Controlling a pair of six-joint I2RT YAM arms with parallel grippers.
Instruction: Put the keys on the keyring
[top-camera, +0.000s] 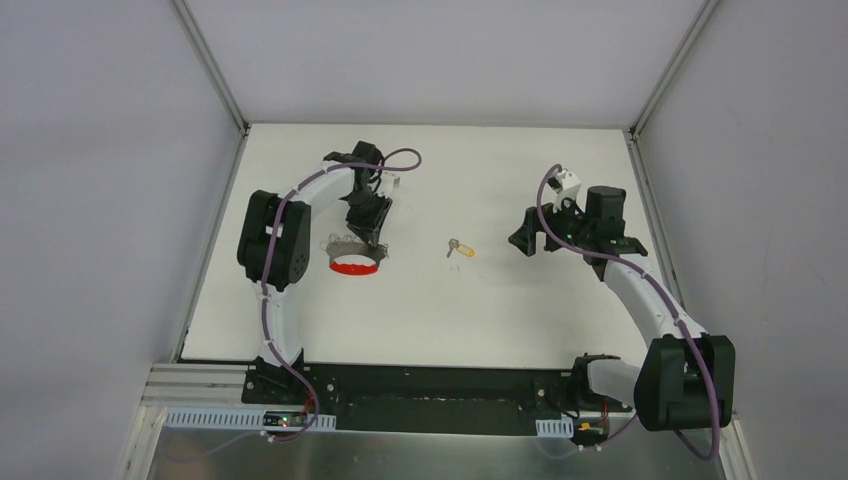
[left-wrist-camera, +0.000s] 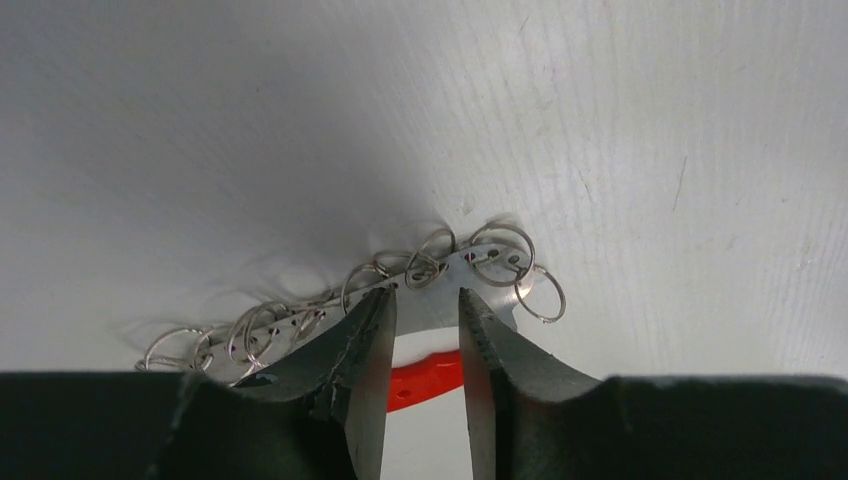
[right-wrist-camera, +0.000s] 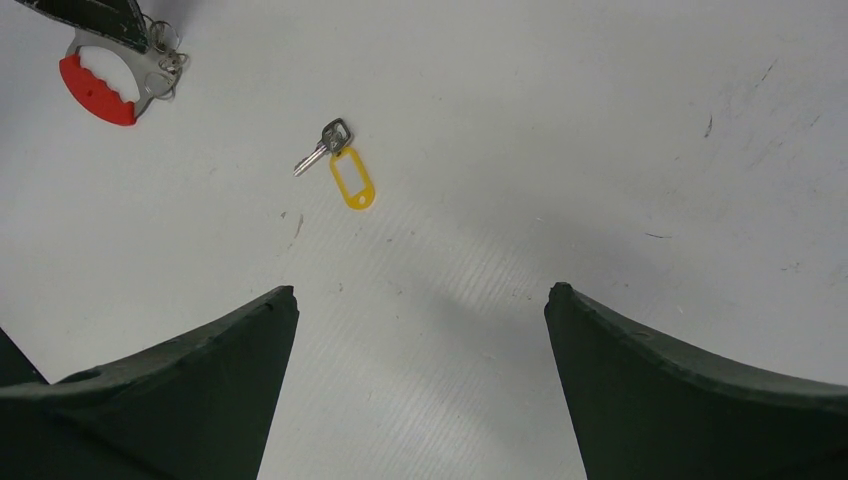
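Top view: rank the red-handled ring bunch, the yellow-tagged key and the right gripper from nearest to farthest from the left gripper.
1. The red-handled ring bunch, right at the left gripper, on its near side.
2. The yellow-tagged key, mid-table, off to its right.
3. The right gripper, farthest, beyond the key on the right.

On your white bench (top-camera: 420, 320) the key (top-camera: 456, 246) lies near centre; the keyring (top-camera: 355, 264) lies at its nine o'clock.
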